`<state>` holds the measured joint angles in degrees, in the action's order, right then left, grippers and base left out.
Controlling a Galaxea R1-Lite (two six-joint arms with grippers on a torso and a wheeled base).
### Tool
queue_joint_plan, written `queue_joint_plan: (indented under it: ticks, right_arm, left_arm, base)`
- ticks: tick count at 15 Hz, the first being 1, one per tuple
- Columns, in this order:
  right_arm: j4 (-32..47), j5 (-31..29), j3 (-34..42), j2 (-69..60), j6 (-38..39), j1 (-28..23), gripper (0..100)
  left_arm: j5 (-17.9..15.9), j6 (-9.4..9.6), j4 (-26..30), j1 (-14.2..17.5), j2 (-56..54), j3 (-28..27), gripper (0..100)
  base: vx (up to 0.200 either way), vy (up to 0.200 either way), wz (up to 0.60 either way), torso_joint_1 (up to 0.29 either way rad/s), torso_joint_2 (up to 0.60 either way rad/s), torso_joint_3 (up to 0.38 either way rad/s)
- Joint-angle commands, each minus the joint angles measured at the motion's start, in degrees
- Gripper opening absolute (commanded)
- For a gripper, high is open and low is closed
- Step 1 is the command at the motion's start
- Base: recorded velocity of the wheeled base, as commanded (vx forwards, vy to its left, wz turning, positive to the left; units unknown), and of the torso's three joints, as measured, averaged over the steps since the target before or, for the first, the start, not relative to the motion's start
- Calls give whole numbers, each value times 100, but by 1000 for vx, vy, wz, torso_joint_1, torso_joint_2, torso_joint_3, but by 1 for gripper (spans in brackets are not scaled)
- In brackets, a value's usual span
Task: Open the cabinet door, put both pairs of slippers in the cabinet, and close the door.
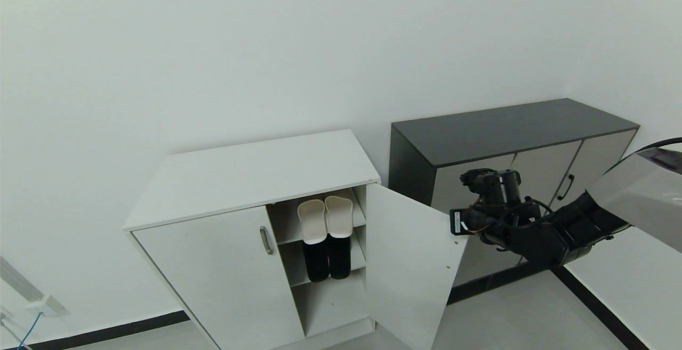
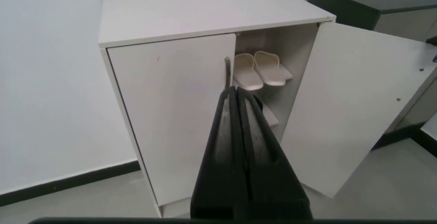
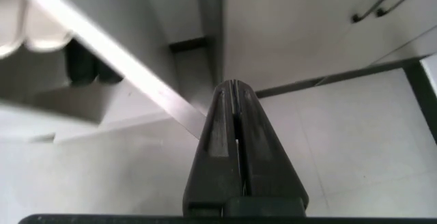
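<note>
1. We see the white cabinet [image 1: 256, 174] with its right door [image 1: 410, 259] swung open and its left door [image 1: 213, 281] shut.
2. The white slippers [image 1: 326, 219] lie side by side on the upper shelf, and the black slippers [image 1: 327, 257] sit on the shelf just below.
3. Our right gripper [image 3: 234, 87] is at the free edge of the open door with its fingers pressed together. We cannot tell whether it touches the door.
4. Our left gripper [image 2: 232, 94] points at the cabinet front from well apart, its fingers pressed together on nothing.
5. A dark cabinet [image 1: 511, 131] stands beside the white one.
</note>
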<state>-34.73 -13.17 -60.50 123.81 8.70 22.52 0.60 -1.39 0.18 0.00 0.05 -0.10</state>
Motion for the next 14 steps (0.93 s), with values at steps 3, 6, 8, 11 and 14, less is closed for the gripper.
queue_joint_plan:
  ticks: [3, 6, 8, 11, 14]
  right_arm:
    - [10, -2, 539, -639, -9, 631, 0]
    - [-16, 25, 829, -885, 44, 1220, 0]
    - [-16, 16, 847, -990, 44, 1238, 0]
    - [-34, 7, 715, -691, 26, 956, 0]
    - [-34, 25, 434, -243, 26, 578, 0]
  left_arm:
    - [2, -2, -1, 0, 4, 1, 0]
    - [2, -2, -1, 0, -5, 1, 0]
    - [2, -19, -1, 0, 4, 1, 0]
    - [2, -19, -1, 0, 4, 1, 0]
    - [2, -19, -1, 0, 4, 1, 0]
  base:
    - [0, 0, 0, 0, 0, 0]
    - [0, 0, 0, 0, 0, 0]
    - [0, 0, 0, 0, 0, 0]
    - [0, 0, 0, 0, 0, 0]
    - [0, 0, 0, 0, 0, 0]
